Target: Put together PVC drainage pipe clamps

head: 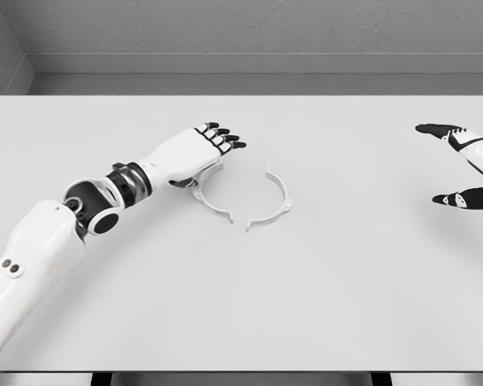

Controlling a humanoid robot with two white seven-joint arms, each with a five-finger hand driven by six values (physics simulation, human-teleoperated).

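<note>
Two white half-ring clamp pieces lie on the white table [241, 305] near its middle. The left half [212, 203] curves open toward the right, and its upper end is hidden under my left hand [213, 145]. The right half [277, 201] lies a small gap away, curved open toward the left. My left hand rests palm down over the left half, fingers curled over its top; whether it grips the piece cannot be made out. My right hand [459, 165] hovers at the far right edge, well away from both pieces, with thumb and fingers spread and nothing between them.
The left forearm [105, 201] stretches across the table from the lower left. A grey wall [241, 32] runs behind the table's far edge.
</note>
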